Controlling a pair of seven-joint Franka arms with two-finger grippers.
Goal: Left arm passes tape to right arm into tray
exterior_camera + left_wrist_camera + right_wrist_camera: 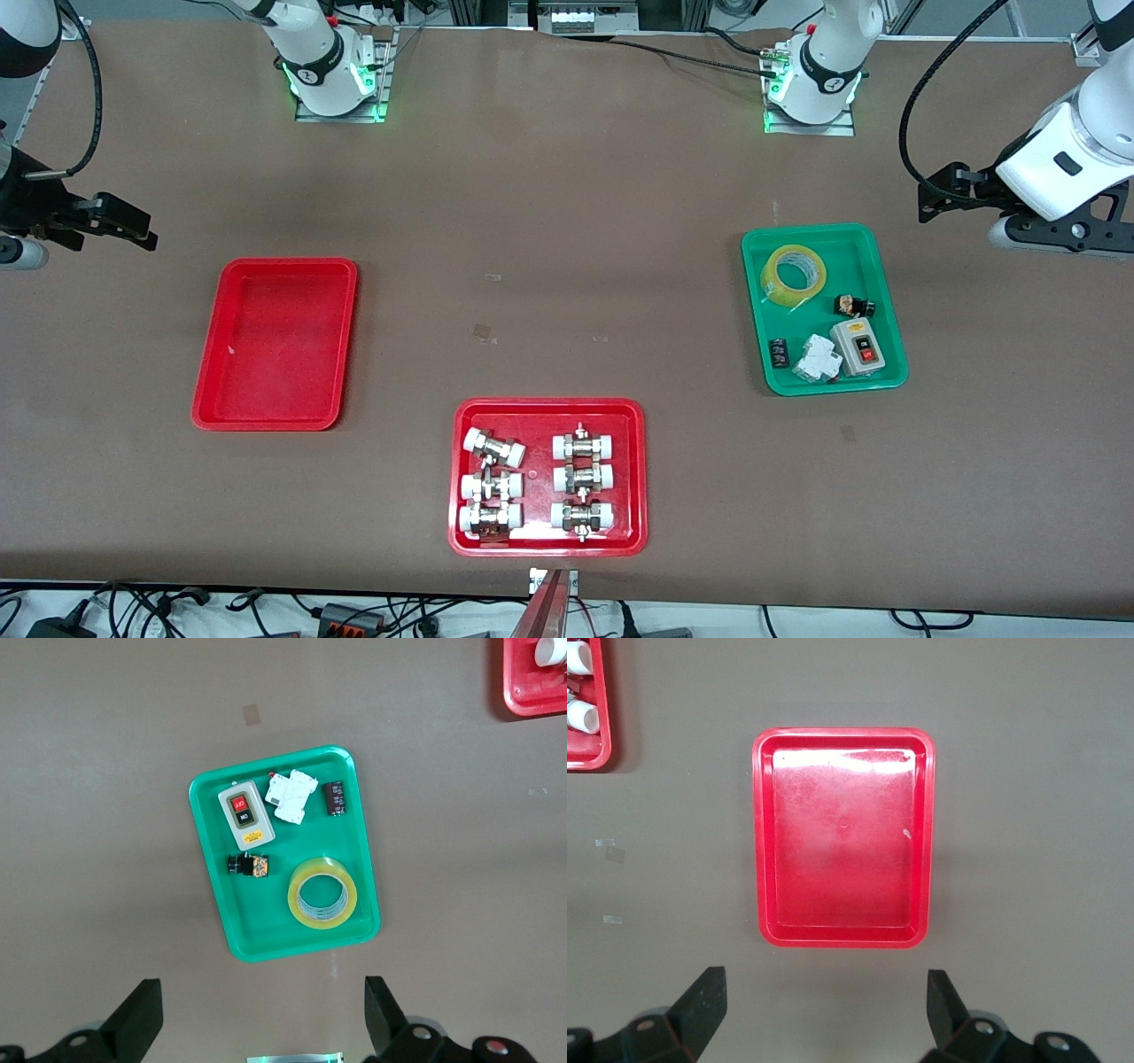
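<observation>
Left gripper [257, 1019] with fingers apart, empty, up in the air beside the green tray [886, 292], tape [796, 275] lying flat in that tray below it, right gripper [824, 1014] spread wide, empty, hovering by the bare red tray [208, 372]

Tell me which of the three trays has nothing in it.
The plain red tray toward the right arm's end. The green tray holds the tape and electrical parts; the other red tray holds pipe fittings.

Three trays sit on the counter [567, 221]: two red, one green [886, 354]. Six pipe fittings fill the wider red tray [462, 470]. The green one holds one tape [796, 275] and four electrical parts.
</observation>
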